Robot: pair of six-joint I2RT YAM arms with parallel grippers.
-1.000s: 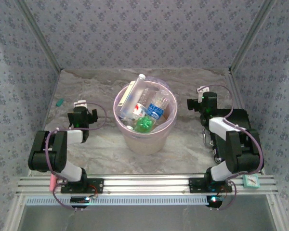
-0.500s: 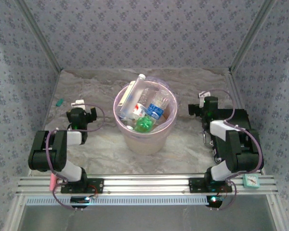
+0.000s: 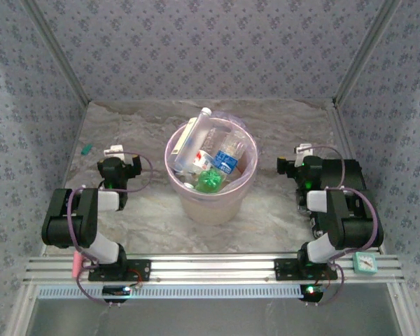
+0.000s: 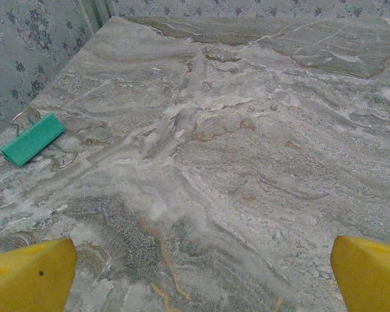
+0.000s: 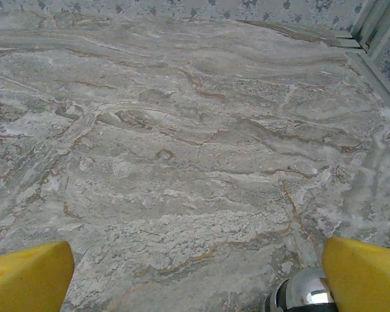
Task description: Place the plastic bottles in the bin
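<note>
The bin [image 3: 211, 207], a round beige bucket lined with a translucent pink bag, is seen in the top view standing on the marbled table [image 3: 148, 225] between the two grippers, to the right of the left one and to the left of the right one. It is filled with the plastic bottles [image 3: 226, 155], mostly clear with coloured labels; a green bottle [image 3: 210, 181] lies near the front of the heap, and a white-capped bottle [image 3: 198, 129] is propped tilted over the far rim. Compared with a second ago, the right arm has been drawn back toward its base and away from the bin, while the left arm has shifted only slightly; the bottles are unchanged. The left gripper [image 4: 198, 273] is shown by its wrist camera with yellow fingertips [image 4: 31, 274] wide apart over bare table, and a teal binder clip [image 4: 32, 138] lies ahead of it to the left. The right gripper [image 5: 198, 276] is likewise spread and holds nothing, with a shiny metal object [image 5: 305, 296] just inside its right finger.
</note>
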